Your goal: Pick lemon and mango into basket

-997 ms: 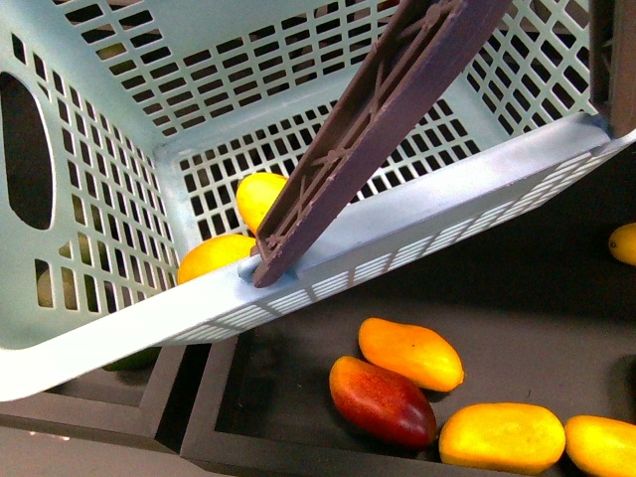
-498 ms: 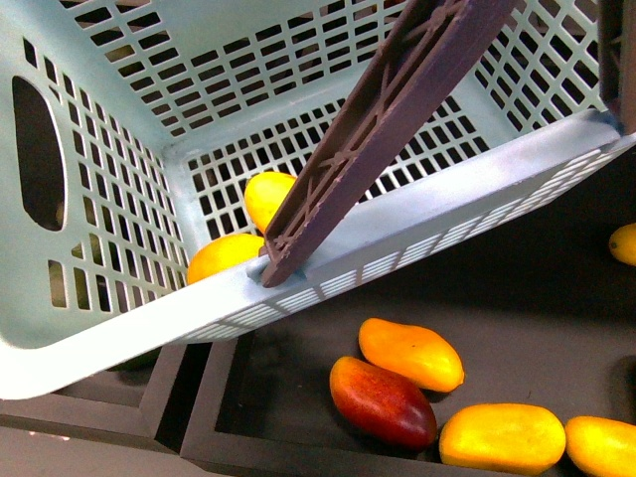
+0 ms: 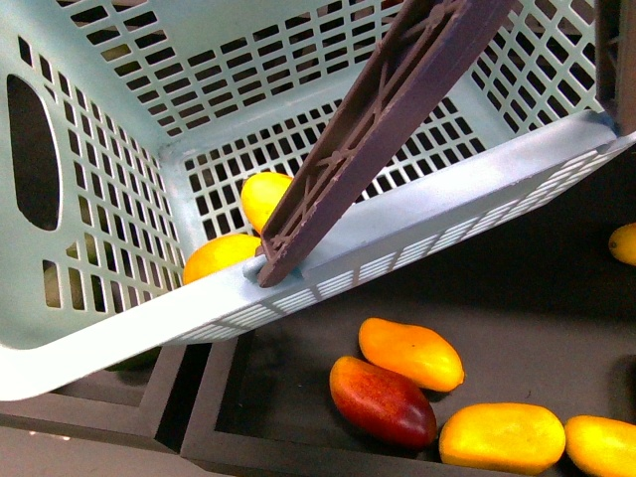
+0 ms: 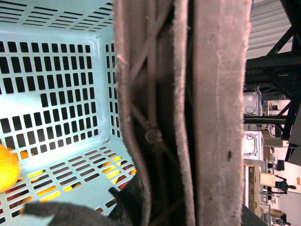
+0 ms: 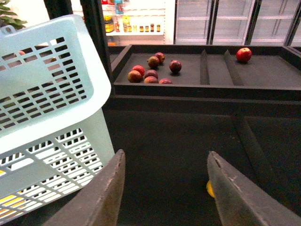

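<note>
— Where's your right gripper, and what's in it?

— Nothing. My two fingers stand wide apart over a dark shelf floor. In that wrist view the teal basket is at about ten o'clock of the gap, tilted, just beside one finger and not touching it. A bit of yellow fruit peeks out beside the other finger; I can't tell which kind.

— And the left one?

— That wrist view is filled by the brown handle, very close up. I can't tell how my jaws stand there.

— So where are the lemon and the mango?

— In the front view both lie inside the basket, in its low corner. The lemon sits at about one o'clock of the mango, close beside it, and the handle crosses in front of the lemon. Outside, at about five o'clock of the basket, a dark red mango lies touching a yellow-orange one in a black tray.
</note>
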### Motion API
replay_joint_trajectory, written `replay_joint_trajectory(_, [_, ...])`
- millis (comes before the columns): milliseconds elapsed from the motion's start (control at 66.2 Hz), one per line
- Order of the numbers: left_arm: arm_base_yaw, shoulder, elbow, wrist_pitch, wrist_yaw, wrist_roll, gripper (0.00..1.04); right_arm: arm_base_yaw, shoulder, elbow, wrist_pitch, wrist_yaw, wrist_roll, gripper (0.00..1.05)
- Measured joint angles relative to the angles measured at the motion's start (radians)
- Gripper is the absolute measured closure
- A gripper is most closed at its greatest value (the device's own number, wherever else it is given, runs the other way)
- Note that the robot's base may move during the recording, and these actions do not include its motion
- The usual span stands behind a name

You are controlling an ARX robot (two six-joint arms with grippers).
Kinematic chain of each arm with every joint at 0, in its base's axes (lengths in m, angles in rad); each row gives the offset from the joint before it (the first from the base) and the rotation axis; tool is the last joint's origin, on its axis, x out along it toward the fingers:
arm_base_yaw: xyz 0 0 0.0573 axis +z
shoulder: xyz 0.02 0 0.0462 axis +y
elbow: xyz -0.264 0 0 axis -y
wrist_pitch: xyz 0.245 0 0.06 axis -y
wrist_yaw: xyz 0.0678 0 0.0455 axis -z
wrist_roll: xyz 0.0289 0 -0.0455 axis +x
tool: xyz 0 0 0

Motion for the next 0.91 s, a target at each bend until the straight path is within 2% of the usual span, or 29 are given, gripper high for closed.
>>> replay_joint_trajectory(106, [-0.005, 0.0, 0.0, 0.0, -0.001, 0.001, 0.91, 0.0, 0.0, 0.0, -0.001, 0.005, 0.0, 0.13])
replay_joint_trajectory(166, [-0.01, 0.0, 0.0, 0.0, 0.008, 0.003, 0.91, 0.0, 0.0, 0.0, -0.002, 0.005, 0.0, 0.07])
replay_joint_trajectory(242, [-0.011, 0.0, 0.0, 0.0, 0.029, -0.016, 0.91, 0.0, -0.001, 0.0, -0.002, 0.004, 0.0, 0.09])
replay_joint_trajectory(604, [-0.002, 0.0, 0.0, 0.0, -0.008, -0.005, 0.91, 0.0, -0.002, 0.0, -0.002, 0.002, 0.0, 0.09])
replay_joint_trajectory(906, [-0.002, 0.0, 0.0, 0.0, 0.005, 0.0, 0.91, 0.0, -0.002, 0.0, -0.003, 0.001, 0.0, 0.09])
